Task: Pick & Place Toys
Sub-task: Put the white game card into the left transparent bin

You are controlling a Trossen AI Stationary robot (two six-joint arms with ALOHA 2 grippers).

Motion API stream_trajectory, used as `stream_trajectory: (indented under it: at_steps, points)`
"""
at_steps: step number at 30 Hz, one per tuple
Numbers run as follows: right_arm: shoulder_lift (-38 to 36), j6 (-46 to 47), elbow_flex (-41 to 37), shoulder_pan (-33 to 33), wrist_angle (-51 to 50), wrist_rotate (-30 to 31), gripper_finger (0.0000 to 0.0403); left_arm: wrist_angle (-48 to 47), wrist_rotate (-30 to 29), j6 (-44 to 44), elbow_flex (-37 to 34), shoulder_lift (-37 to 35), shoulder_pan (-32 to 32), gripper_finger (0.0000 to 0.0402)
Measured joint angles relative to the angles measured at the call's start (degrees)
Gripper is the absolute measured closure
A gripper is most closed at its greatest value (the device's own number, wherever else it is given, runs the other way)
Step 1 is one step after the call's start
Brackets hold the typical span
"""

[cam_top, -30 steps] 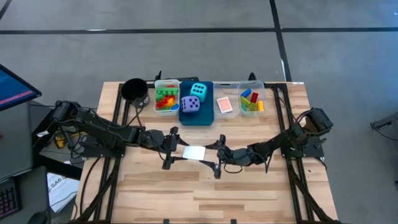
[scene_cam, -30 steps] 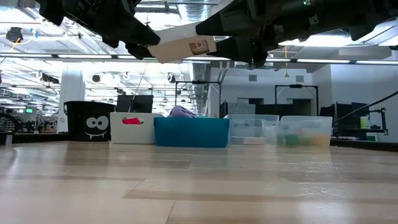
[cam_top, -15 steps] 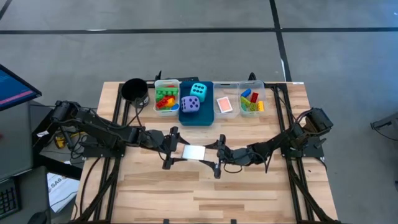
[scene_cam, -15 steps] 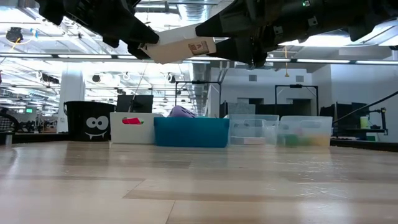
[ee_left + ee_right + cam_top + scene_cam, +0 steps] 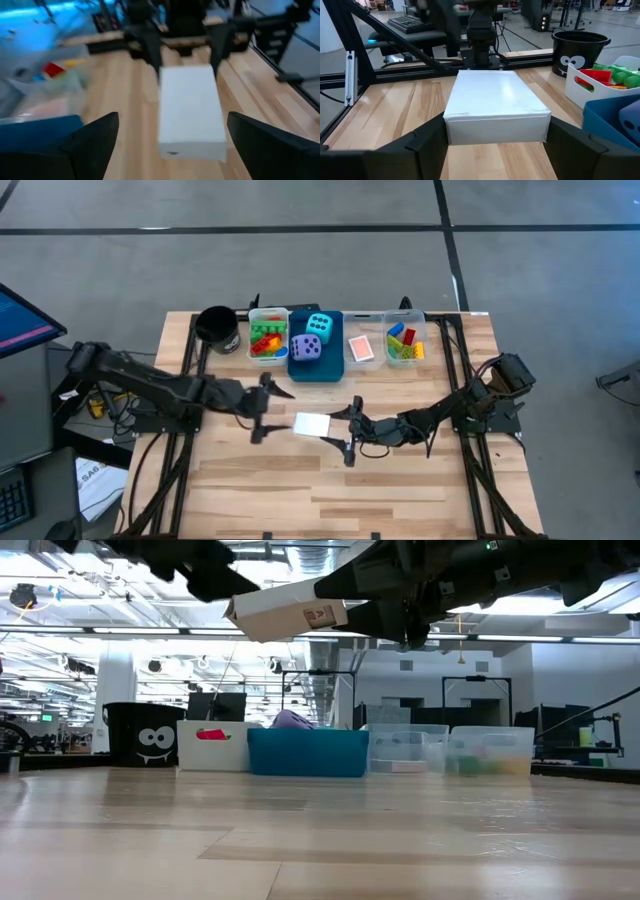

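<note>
A flat white box (image 5: 311,424) hangs in the air over the middle of the table, with my right gripper (image 5: 343,432) shut on its right end. My left gripper (image 5: 270,410) stands open just left of the box, its fingers (image 5: 92,145) apart from the box (image 5: 190,112) and touching nothing. In the low view the box (image 5: 290,615) is well above the tabletop. Coloured bricks (image 5: 266,340), a cyan die (image 5: 320,324), a purple die (image 5: 306,349) and a card (image 5: 361,348) lie in bins at the far edge. My right gripper holds the white box by its end nearest the table's right edge (image 5: 451,131), pinched between the two fingers (image 5: 427,142) on its two long sides. The fingers come level from the table's right and lie along the box. The box is lifted clear and nearly level.
Along the far edge stand a black cup (image 5: 216,326), a white bin (image 5: 250,330), a blue bin (image 5: 330,370) and two clear bins (image 5: 404,320). Bare wooden table (image 5: 330,490) lies below and in front of both arms.
My left gripper has opened and let go of the white box, then drawn back toward the table's left edge and a little up. The box stays where it was, in my right gripper.
</note>
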Motion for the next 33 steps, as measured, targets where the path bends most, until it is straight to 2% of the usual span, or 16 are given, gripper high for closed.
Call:
stream_trajectory:
  at_steps: [5, 9, 13, 20, 33]
  points:
    - [0.0, 0.0, 0.0, -0.1, 0.2, 0.3, 0.0126, -4.1, -5.2, 0.0, 0.0, -8.9, 0.0, 0.0040]
    - [0.0, 0.0, 0.0, -0.4, 0.2, 1.9, 0.0126, -7.9, -13.8, -2.2, 0.0, -13.8, 0.0, 0.0041]
    - [0.0, 0.0, 0.0, -1.2, 0.7, 2.1, 0.0126, -12.3, -22.1, -7.2, 0.0, -15.8, 0.0, 0.0042]
    - [0.0, 0.0, 0.0, -3.4, 1.1, 2.8, 0.0127, -16.5, -30.7, -10.8, 0.0, -14.2, 0.0, 0.0042]
    - [0.0, 0.5, 0.0, -8.9, 1.3, 4.9, 0.0127, -15.8, -31.1, -10.4, 0.0, -5.1, 0.0, 0.0042]
